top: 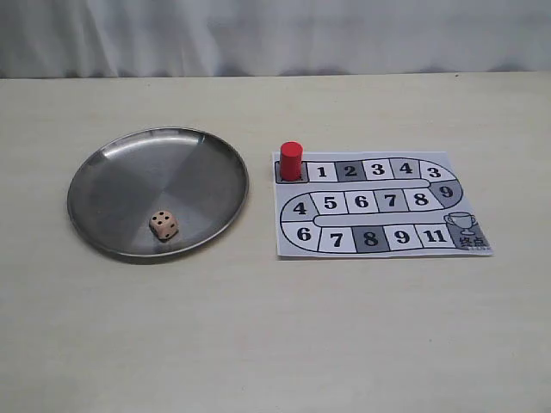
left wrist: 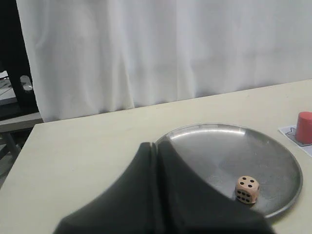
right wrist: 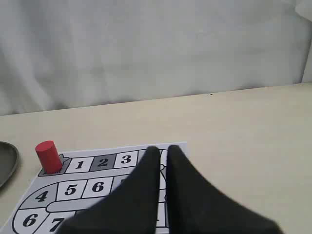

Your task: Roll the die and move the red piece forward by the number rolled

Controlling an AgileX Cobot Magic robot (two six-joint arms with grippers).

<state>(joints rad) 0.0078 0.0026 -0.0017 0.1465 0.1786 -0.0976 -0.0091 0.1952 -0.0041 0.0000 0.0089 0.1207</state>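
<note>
1. Count: 1 die (top: 164, 225), 1 red piece (top: 291, 161), 1 round metal plate (top: 155, 172), 1 printed game board (top: 362, 225) and 2 grippers, all on or over 1 pale table (top: 275, 344).
2. The die lies inside the plate, on the part of the plate nearest the table's near edge. The plate sits toward the table's left edge.
3. The red piece stands upright on the dark square just before square 1, at the board's corner nearest the plate and the table's far edge. The board lies flat toward the table's right edge, near the plate but not touching it.
4. The left gripper (left wrist: 154, 145) has its 2 fingers pressed together and grips nothing. It hangs above the table well short of the plate, apart from the die.
5. The right gripper (right wrist: 163, 151) has its 2 fingers almost together, with only a thin slit between them, and grips nothing. It hangs above the table short of the board, well apart from the red piece.
6. Only the wrist views show the grippers; the exterior view shows the whole board and the whole plate.
7. The left wrist view shows the die (left wrist: 247, 188) in the plate (left wrist: 219, 146) and the red piece (left wrist: 304, 126) at the picture's edge.
8. The right wrist view shows the red piece (right wrist: 47, 156), part of the board (right wrist: 97, 187) and a sliver of the plate (right wrist: 7, 163), but not the die.
9. The die's pips are clear enough to count in the left wrist view.
</note>
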